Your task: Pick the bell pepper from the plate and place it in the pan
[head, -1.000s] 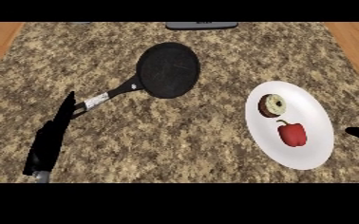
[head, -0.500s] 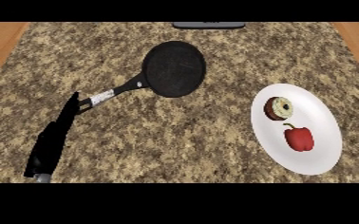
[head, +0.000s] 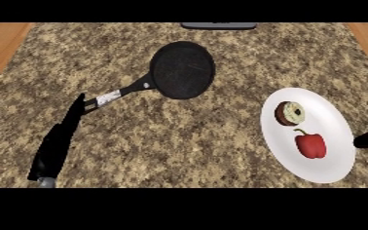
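Pepper-wise, the red bell pepper [head: 310, 144] lies on the white plate [head: 325, 171], just below a doughnut [head: 291, 113]. Up and left of the plate sits the black pan [head: 182, 69]. Farther left, the left hand [head: 61, 139] rests with straight fingers pressed together. A dark tip of the right hand [head: 361, 140] shows beside the plate's right rim; its fingers cannot be told.

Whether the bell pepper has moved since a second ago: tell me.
No. The bell pepper still lies on the white plate, just below the doughnut.

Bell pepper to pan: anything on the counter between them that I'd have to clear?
Nothing visible does. The bell pepper lies on the white plate beside a donut; bare counter separates the plate from the pan. The donut sits just off the direct line.
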You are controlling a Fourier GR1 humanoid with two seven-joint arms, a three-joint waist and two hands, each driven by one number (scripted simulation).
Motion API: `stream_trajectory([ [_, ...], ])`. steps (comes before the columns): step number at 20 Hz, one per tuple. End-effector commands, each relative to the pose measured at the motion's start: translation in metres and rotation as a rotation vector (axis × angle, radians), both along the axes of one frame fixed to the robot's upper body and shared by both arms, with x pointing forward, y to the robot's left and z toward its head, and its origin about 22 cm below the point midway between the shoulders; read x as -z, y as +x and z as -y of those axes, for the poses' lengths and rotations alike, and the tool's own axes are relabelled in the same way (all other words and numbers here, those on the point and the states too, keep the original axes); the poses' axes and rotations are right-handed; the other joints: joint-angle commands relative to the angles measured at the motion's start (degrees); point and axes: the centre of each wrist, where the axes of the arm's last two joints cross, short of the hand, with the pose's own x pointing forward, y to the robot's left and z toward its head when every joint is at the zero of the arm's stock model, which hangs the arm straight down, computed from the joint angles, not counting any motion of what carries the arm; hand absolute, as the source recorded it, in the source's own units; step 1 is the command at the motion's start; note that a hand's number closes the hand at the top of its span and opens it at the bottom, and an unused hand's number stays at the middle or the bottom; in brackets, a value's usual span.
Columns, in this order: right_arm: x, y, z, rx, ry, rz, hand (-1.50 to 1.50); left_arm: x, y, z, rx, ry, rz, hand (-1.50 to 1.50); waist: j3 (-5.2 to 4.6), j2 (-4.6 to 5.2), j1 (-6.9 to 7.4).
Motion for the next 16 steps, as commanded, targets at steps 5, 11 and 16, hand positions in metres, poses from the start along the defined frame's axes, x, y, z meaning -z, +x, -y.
stream_trajectory([
  [5, 0.013, 0.029, -0.037, -0.046, -0.044, -0.204, -1.5, -0.009, 0.005, 0.0, -0.002, -0.022, -0.004, 0.0, 0.04, 0.03, 0.07],
  [11, 0.019, 0.041, -0.047, -0.073, -0.106, -0.376, -1.5, -0.002, 0.002, -0.012, 0.003, 0.023, -0.01, 0.0, -0.03, 0.1, 0.56],
  [16, 0.038, 0.042, -0.052, -0.068, -0.124, -0.452, -1.5, 0.003, -0.004, 0.003, -0.001, 0.0, 0.007, 0.0, 0.0, -0.09, -0.19],
])
